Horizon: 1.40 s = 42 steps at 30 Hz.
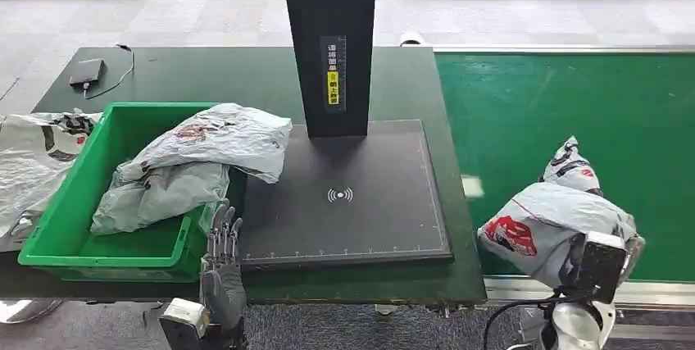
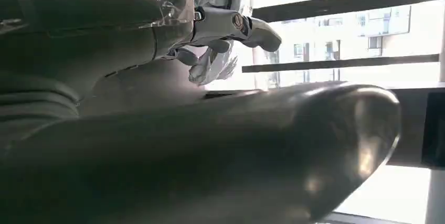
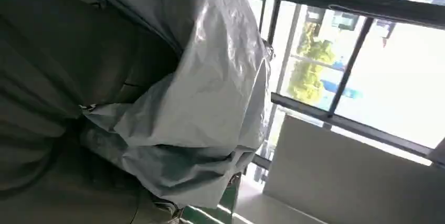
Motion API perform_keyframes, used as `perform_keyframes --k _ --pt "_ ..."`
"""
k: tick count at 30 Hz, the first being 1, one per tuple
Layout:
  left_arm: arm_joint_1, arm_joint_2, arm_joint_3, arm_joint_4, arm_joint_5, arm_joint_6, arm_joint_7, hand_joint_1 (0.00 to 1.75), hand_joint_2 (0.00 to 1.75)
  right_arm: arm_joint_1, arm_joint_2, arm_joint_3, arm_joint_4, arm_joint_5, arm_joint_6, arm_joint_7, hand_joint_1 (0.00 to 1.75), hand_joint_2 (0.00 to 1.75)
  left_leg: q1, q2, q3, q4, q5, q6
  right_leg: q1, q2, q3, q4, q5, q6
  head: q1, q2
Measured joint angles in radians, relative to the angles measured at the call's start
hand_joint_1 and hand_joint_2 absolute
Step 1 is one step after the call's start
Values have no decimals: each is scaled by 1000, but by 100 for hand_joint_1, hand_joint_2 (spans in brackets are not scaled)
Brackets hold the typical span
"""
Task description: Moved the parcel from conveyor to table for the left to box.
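Left hand: empty, fingers straight and slightly apart, raised at the front corner of the green plastic bin.
Parcel: crumpled grey plastic mailer bag, over the green conveyor belt, right of the bin.
Right hand: grips the parcel.

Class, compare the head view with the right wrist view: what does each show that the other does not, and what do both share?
Head view alone: the green bin with parcels in it, the black scan pad, the green conveyor and the left hand.
Right wrist view alone: windows with trees outside.
Both: the grey parcel at the right hand.
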Motion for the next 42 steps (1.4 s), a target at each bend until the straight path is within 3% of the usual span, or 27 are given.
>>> perform_keyframes --k 6,15,20,28,32,36,42 --pt "2 0 0 0 -2 -27 0 0 0 71 -1 118 -219 45 -201 -1 175 175 0 0 0 0 0 0 0 1 -1 0 0 0 0 0" --pt "-2 -3 1 8 -11 -64 0 0 0 102 9 190 -382 145 -211 0 175 175 0 0 0 0 0 0 0 0 0 1 0 0 0 0" --pt "-27 -16 3 31 -27 -91 0 0 0 55 27 211 -380 211 -211 1 175 175 0 1 0 0 0 0 0 1 0 1 0 0 0 0" --pt "-72 -40 4 84 -39 -109 1 0 0 -138 76 214 -108 304 -210 1 175 175 0 0 0 0 3 0 0 0 0 1 1 0 0 0" --pt "-112 -54 5 127 -53 -130 1 0 0 -281 114 239 262 385 -209 9 175 175 0 5 4 0 2 0 1 5 0 1 2 -1 0 0" --pt "-137 -64 5 157 -65 -136 6 0 0 -306 166 228 499 493 -213 5 175 175 0 -2 0 0 4 -2 1 -2 -1 2 2 -1 0 0" --pt "-156 -77 8 170 -74 -126 22 0 0 -376 206 192 651 602 -219 24 175 175 0 1 0 0 3 -3 1 2 -2 2 1 -2 0 0"
